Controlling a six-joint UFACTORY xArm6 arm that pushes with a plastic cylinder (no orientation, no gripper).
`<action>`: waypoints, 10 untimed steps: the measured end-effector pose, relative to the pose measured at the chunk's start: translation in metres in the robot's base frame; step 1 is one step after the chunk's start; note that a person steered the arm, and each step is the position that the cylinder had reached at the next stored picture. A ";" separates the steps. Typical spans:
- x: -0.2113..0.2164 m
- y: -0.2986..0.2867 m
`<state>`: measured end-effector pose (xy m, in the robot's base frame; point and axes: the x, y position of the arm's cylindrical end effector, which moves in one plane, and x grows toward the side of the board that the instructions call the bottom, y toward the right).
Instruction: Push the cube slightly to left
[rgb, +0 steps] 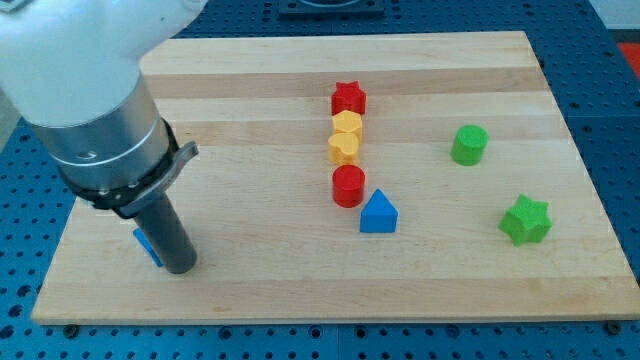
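Nearest, my tip (179, 266) touches the blue cube (146, 245), mostly hidden, orientation untellable, grasping nothing, on a wooden board (250, 90) over a blue perforated bench (610, 110).

Arm (95, 110) upright at view's left, my tip (180, 268) down

No text, label, brand or number can be read — not on anything here.
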<state>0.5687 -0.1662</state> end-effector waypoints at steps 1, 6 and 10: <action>0.000 -0.014; -0.070 0.002; -0.052 -0.005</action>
